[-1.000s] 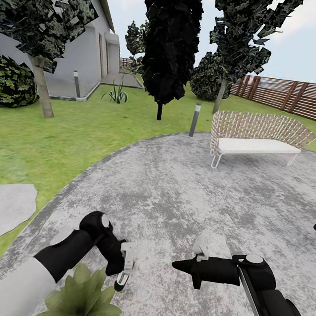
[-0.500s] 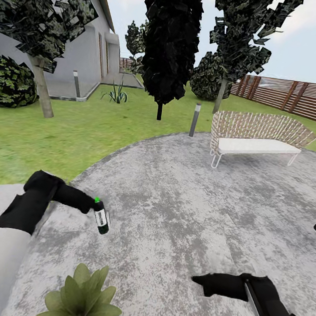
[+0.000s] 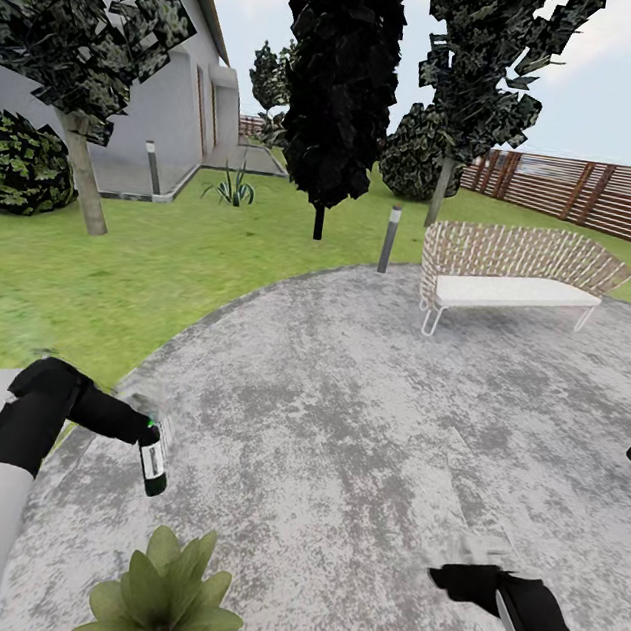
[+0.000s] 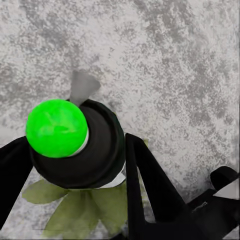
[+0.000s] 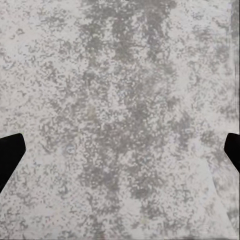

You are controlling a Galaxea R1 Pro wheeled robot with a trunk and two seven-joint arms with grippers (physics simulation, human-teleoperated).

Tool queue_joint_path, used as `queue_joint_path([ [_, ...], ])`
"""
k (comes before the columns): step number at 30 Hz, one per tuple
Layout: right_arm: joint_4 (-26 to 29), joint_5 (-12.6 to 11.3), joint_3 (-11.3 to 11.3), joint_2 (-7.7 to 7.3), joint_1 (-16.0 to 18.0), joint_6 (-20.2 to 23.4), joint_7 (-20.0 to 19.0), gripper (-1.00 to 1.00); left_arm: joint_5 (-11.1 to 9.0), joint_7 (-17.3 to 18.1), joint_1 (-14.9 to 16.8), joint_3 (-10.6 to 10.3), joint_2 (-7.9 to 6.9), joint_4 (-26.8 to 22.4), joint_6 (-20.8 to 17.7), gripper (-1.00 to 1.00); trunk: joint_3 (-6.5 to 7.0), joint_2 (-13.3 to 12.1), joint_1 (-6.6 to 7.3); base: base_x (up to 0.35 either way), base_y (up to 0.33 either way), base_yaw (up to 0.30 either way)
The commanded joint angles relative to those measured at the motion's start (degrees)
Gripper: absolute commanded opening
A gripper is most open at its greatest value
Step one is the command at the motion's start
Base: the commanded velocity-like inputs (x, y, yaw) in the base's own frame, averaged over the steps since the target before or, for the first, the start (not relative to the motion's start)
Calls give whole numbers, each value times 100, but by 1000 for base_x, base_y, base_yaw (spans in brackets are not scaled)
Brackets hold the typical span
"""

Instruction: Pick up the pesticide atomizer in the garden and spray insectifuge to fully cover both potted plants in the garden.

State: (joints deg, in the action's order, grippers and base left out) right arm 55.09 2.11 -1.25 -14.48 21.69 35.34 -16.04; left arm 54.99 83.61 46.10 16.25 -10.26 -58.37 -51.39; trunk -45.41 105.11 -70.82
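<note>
The left gripper point(image 3: 142, 428) is seen clamped on the pesticide atomizer point(image 3: 152, 460), which is held roughly upright above the gravel patio point(image 3: 363, 404), near its lawn-side edge; in the left wrist view the bottle point(image 4: 80, 145) is pinched between the black fingers point(image 4: 150, 185), a bright green dot at its upper end, with leaves of a potted plant point(image 4: 85, 210) below it. The right gripper point(image 5: 120, 150) is shown spread wide over bare gravel; one potted plant point(image 3: 162, 601) is set on the patio just below the atomizer in the head view; a wicker bench point(image 3: 514, 269) and a slatted fence point(image 3: 616, 199) are placed well beyond.
</note>
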Motion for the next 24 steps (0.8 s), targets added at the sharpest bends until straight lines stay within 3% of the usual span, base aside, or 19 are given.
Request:
queue_joint_path([
  [1, 9, 17, -13, 0, 2, 27, 25, 100, 116, 53, -14, 9, 4, 284, -52, -100, -5, 3, 1, 0, 0, 0],
  [3, 17, 11, -15, -2, 2, 26, 107, 100, 195, 44, -39, 10, 6, 952, -40, -100, -5, 3, 1, 0, 0, 0],
  [5, 19, 15, -10, -1, 2, 28, 127, 100, 214, 42, -47, 9, 7, 1164, -38, -100, -5, 3, 1, 0, 0, 0],
  [10, 19, 13, -14, -2, 2, 33, 128, 100, 255, 41, -62, 10, -1, 1322, -38, -100, -5, 3, 1, 0, 0, 0],
  [15, 20, 15, -11, -3, 2, 34, 126, 100, 431, 45, -66, 16, -63, 1375, -37, -100, -5, 3, 1, 0, 0, 0],
  [20, 27, 9, -16, -25, 2, 72, 95, 100, 916, 61, -66, 16, -175, 1381, -45, -100, -5, 3, 1, 0, 0, 0],
  [24, 28, 15, -15, -28, 2, 78, 100, 100, 1042, 82, -66, 6, -193, 1384, -46, -100, -5, 3, 1, 0, 0, 0],
])
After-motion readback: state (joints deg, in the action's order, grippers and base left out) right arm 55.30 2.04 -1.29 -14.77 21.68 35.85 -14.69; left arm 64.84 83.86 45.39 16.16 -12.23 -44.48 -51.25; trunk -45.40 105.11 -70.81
